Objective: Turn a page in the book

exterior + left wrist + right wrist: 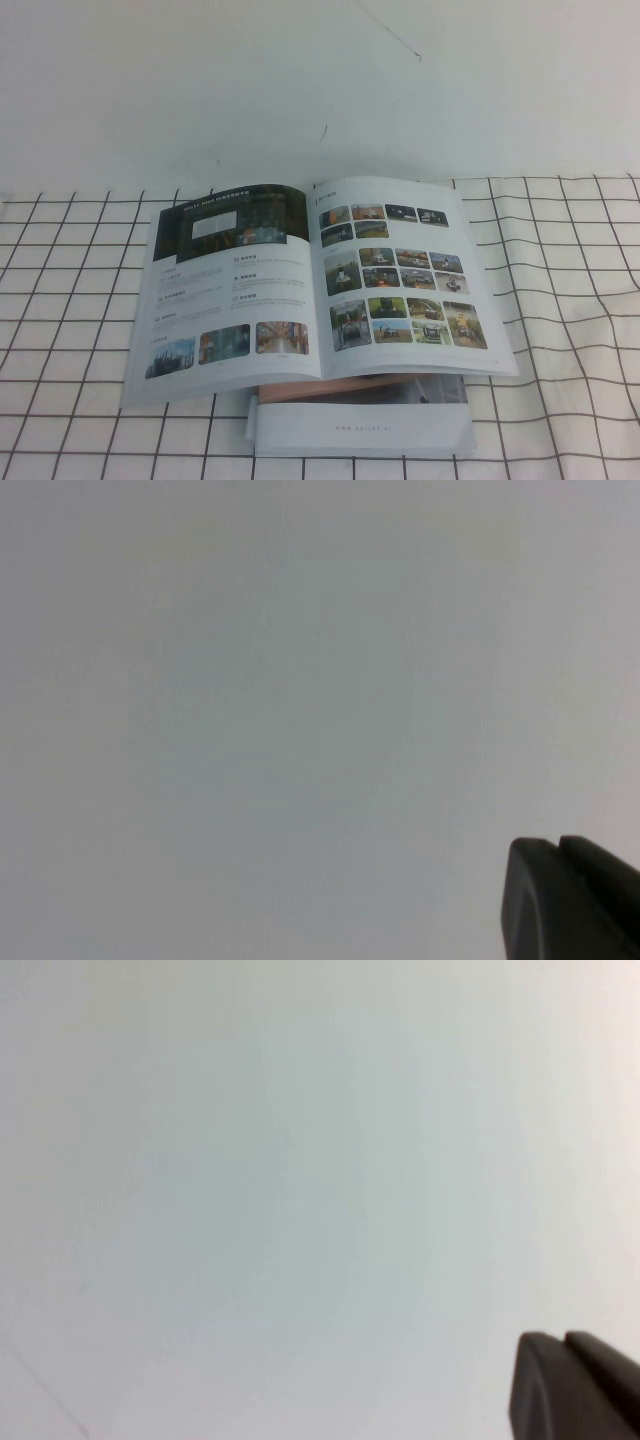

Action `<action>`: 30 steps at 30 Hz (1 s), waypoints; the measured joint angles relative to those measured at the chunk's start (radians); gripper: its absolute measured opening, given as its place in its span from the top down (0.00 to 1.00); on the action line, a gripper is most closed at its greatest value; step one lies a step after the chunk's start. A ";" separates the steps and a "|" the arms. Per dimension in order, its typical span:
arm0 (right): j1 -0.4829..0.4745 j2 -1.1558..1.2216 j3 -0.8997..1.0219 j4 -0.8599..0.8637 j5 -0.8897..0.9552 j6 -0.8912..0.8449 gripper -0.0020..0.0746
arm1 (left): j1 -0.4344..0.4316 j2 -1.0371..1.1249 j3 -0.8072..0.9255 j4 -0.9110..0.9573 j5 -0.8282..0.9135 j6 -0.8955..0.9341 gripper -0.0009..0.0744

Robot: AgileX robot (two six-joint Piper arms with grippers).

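White cloth ruled in a black grid (560, 330) covers the table under a plain white wall. Nearest, at six o'clock, a stack of closed brochures with small grey print on the top cover props the large, thin, glossy softcover book (310, 290), probably so its edges overhang and can be reached. It lies open at centre: the sheet with a dark banner photo (235, 285) toward nine o'clock, the glossy white page of small vehicle photos (405, 280) toward three, flat and unturned. Neither arm shows from above; each wrist camera shows only blank white and a dark corner of the left gripper (570, 900) or right gripper (575, 1385), jaw opening unknowable, both arms moving.
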 joint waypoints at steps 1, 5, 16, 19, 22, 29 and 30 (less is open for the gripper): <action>0.000 0.000 0.000 0.001 -0.036 0.025 0.98 | 0.000 0.000 0.000 0.000 -0.031 0.000 0.99; 0.000 0.000 0.000 0.041 -0.146 0.036 0.98 | 0.000 0.000 0.000 0.000 -0.172 -0.006 0.99; 0.000 0.000 -0.173 0.002 0.226 0.047 0.98 | 0.000 -0.003 -0.020 -0.038 -0.116 -0.033 0.99; 0.000 0.000 -0.305 -0.043 0.474 0.047 0.98 | 0.000 -0.003 -0.142 -0.038 0.236 -0.036 0.99; 0.000 0.018 -0.416 -0.052 0.737 0.047 0.98 | 0.000 0.002 -0.270 -0.038 0.572 -0.022 0.99; 0.000 0.242 -0.567 0.010 1.045 0.020 0.98 | 0.000 0.149 -0.475 -0.105 1.036 -0.010 0.99; 0.000 0.275 -0.579 0.047 1.068 -0.004 0.98 | 0.000 0.176 -0.505 -0.135 1.079 -0.001 0.99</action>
